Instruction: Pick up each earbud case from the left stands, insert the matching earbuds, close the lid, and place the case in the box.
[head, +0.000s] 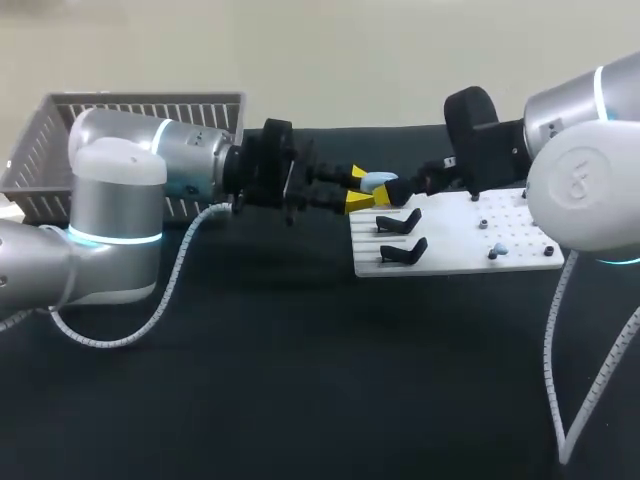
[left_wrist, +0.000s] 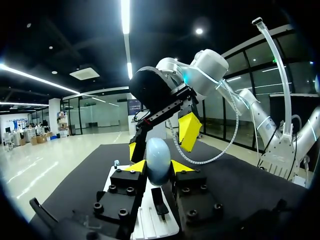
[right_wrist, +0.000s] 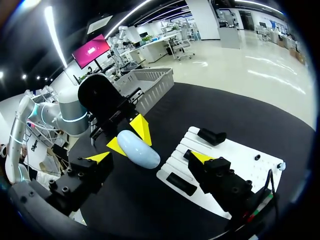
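A pale blue, closed earbud case (head: 377, 182) hangs in the air over the near-left corner of the white board (head: 455, 235). My left gripper (head: 355, 192) is shut on it; in the left wrist view its yellow tips clamp the case (left_wrist: 157, 160) from both sides. My right gripper (head: 400, 190) faces it, open wide. In the right wrist view the case (right_wrist: 140, 149) lies ahead, between the spread fingers, touching neither. Two black stands (head: 398, 220) (head: 402, 250) sit empty on the board. A small blue earbud (head: 499, 250) lies near the board's front edge.
A grey slatted basket (head: 130, 130) stands at the back left behind my left arm. The white board has peg holes and a few small black pegs. Black table cloth stretches across the front.
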